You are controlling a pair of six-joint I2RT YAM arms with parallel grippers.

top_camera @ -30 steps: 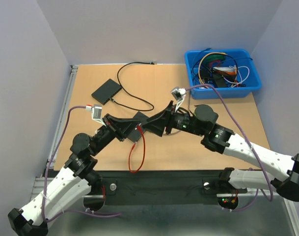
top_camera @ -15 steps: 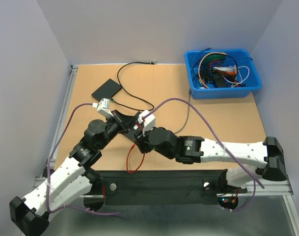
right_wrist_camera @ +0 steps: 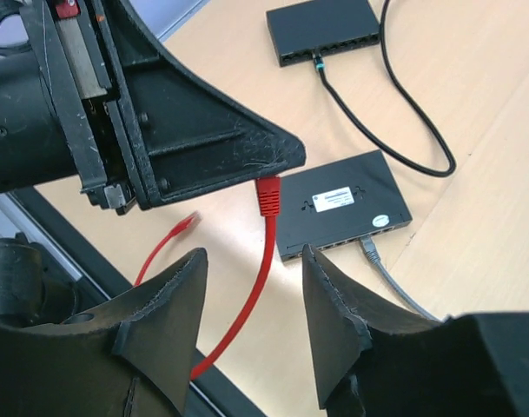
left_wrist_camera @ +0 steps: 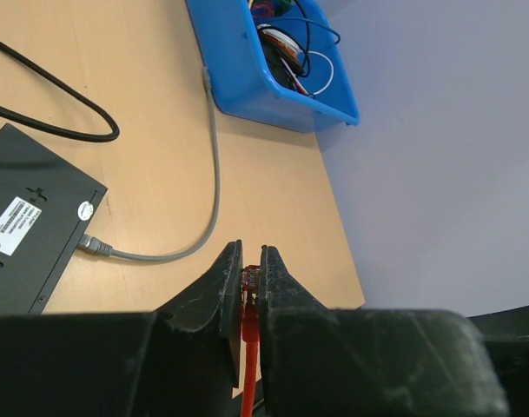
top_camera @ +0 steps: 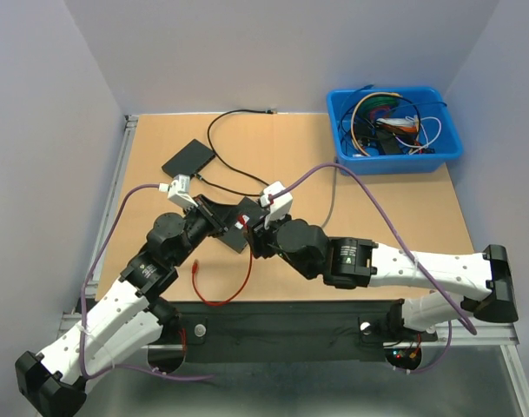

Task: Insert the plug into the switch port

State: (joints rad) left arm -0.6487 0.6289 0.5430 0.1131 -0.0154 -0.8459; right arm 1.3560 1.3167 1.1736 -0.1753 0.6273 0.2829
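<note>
Plug in left fingers, blue bin holding tangled cables

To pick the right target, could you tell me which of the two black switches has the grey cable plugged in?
The nearer switch, just beyond the red plug; the farther switch carries a black cable.

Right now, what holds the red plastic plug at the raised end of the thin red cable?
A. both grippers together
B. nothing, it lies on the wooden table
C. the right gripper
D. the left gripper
D: in the left wrist view the left gripper is shut on the red plug, while the right gripper stands open, its fingers apart and gripping nothing.
</note>
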